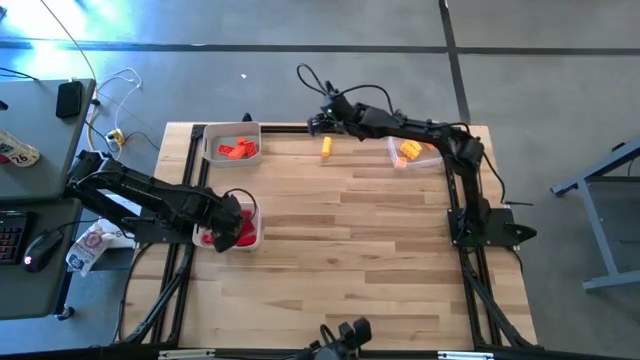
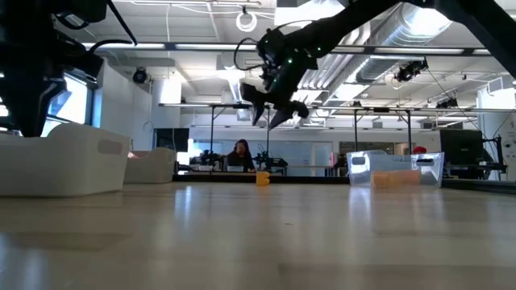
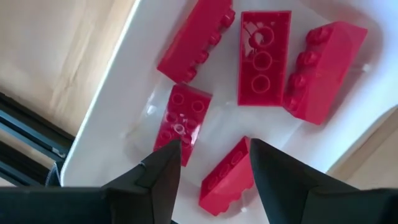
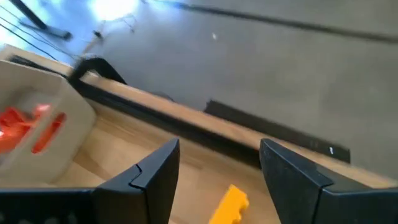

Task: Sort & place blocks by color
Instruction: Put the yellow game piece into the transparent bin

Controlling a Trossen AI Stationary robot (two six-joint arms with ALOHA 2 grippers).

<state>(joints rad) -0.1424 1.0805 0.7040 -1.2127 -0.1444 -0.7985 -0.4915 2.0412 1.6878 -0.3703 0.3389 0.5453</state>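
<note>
Several red blocks [image 3: 264, 56] lie in a white tray [image 1: 250, 240] at the table's left edge. My left gripper [image 3: 214, 163] hovers open just above them, with one red block [image 3: 227, 180] below the gap between its fingers. Orange blocks [image 1: 238, 150] lie in a second white tray [image 1: 210, 135] at the far left. A single yellow block [image 1: 326, 147] rests on the table near the far edge. My right gripper [image 1: 318, 124] hangs open, raised above it [image 2: 266, 119]; in the right wrist view the yellow block [image 4: 230, 205] shows below the open fingers.
A clear plastic tub [image 1: 412, 152] with yellow and orange pieces stands at the far right, by the right arm. The black table frame [image 4: 186, 127] runs along the far edge just beyond the yellow block. A person sits far off in the room [image 2: 241, 155].
</note>
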